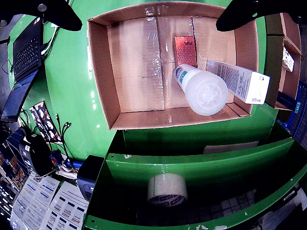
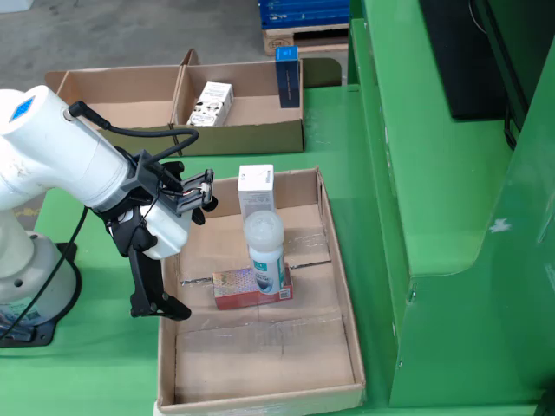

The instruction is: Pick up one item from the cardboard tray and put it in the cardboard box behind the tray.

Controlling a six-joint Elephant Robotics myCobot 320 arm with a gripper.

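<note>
Green bench all round: the gripper (image 2: 162, 260), jaws spread and empty, hangs over the tray's (image 2: 340, 303) left wall in the side view, bottle (image 2: 264, 247) standing upright to its right.

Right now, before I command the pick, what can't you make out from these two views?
- Red packet: side view, partly covered by the white bottle.
- White carton: print too small to read in the gripper view.
- Rear box's blue item: too small to identify, side view.
</note>
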